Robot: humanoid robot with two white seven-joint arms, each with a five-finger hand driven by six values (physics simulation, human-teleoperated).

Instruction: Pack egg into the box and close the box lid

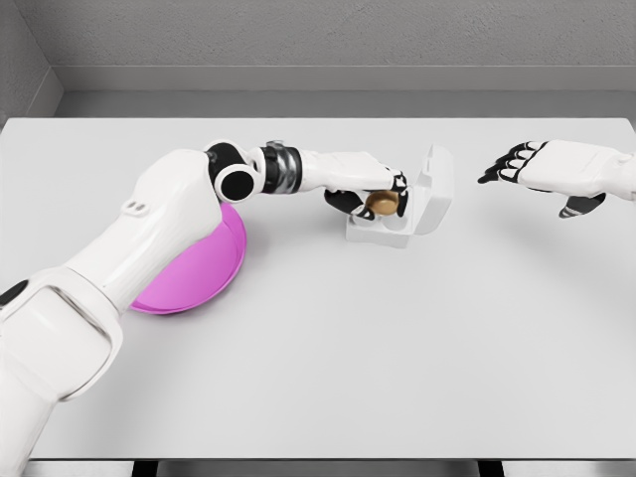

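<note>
The left hand (370,191) reaches across, fingers pinching the egg (381,204) just over the box (383,231), whose lid (435,189) stands open at 3 o'clock for loading. The right hand (556,169) hovers beyond, fingers spread, likely placed to shut it.

Arm shells, left arm (109,268): smooth, glossy white plastic with soft highlights; black joint inserts and a ribbed, metallic-looking grey wrist ring (281,167) at centre frame. Left hand (366,194) and right hand (547,169): white plastic backs, matt black finger segments. Egg (381,204): brown, smooth, slightly shiny. Box (422,204): white, smooth, plastic-like, matt. Plate (214,268), lower left of centre: magenta, smooth, satin plastic look. Table (397,348): pale grey, matt, even. Wall (348,40), top of frame: grey, finely rough, like plaster.
</note>
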